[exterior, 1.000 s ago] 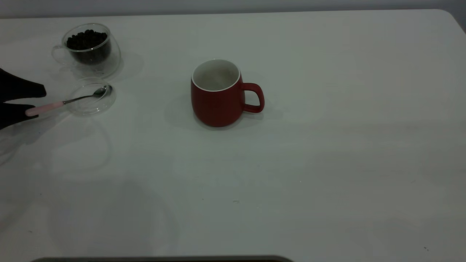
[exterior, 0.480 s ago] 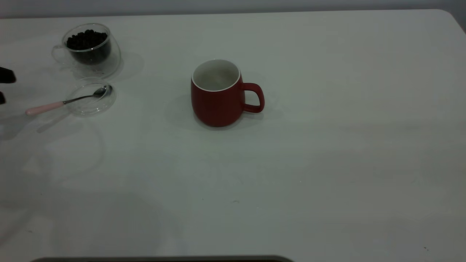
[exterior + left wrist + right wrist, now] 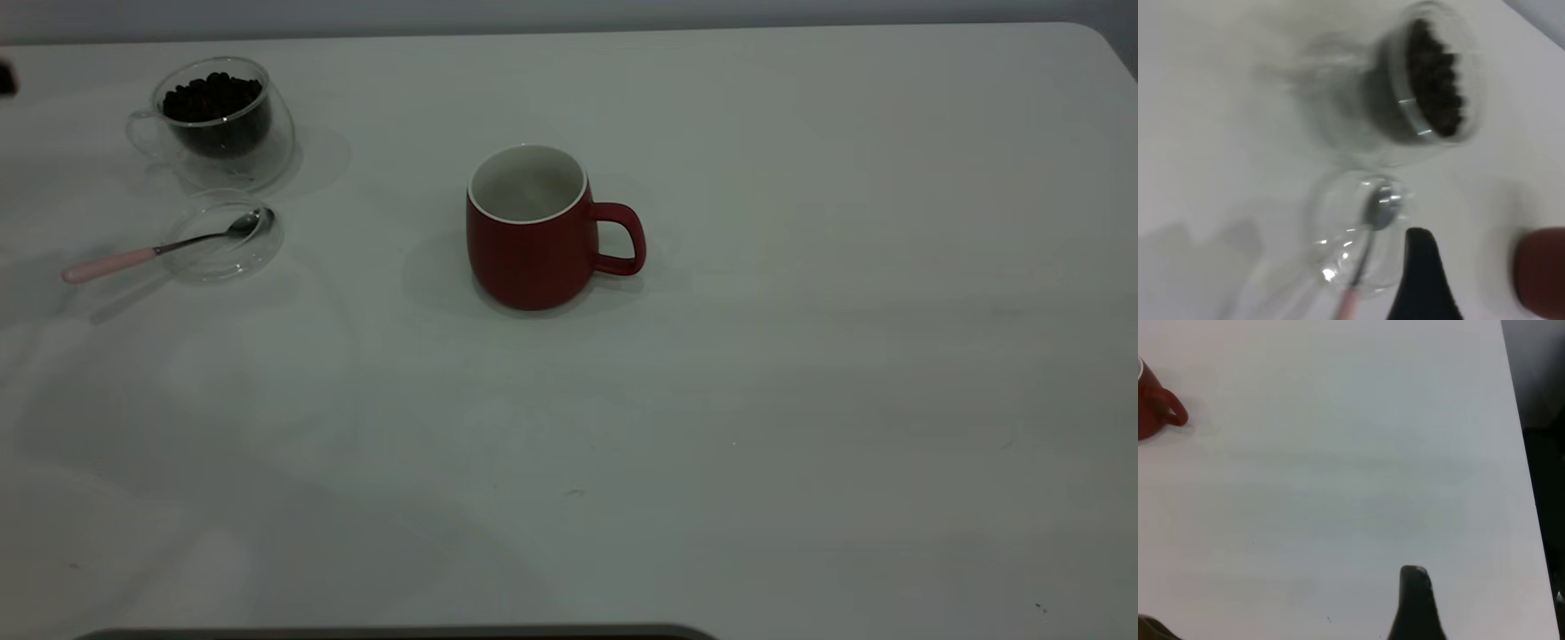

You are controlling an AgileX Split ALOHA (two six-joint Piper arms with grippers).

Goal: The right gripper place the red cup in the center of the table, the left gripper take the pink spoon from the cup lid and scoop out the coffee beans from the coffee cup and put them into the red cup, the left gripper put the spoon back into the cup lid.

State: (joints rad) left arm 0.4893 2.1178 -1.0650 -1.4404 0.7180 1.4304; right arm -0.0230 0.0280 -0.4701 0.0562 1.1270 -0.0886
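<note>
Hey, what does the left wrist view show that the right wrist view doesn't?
Only the left wrist view shows the coffee cup holding coffee beans, and the pink spoon lying with its bowl in the cup lid. Only the right wrist view shows the red cup's handle. Both show the red cup, the table, and one dark finger of their own gripper.

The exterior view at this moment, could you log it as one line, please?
red cup: table centre | pink spoon: bowl in cup lid | left gripper: far-left edge

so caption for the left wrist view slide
Pink-handled metal spoon resting in the clear glass lid, beside the glass cup of dark coffee beans.
</note>
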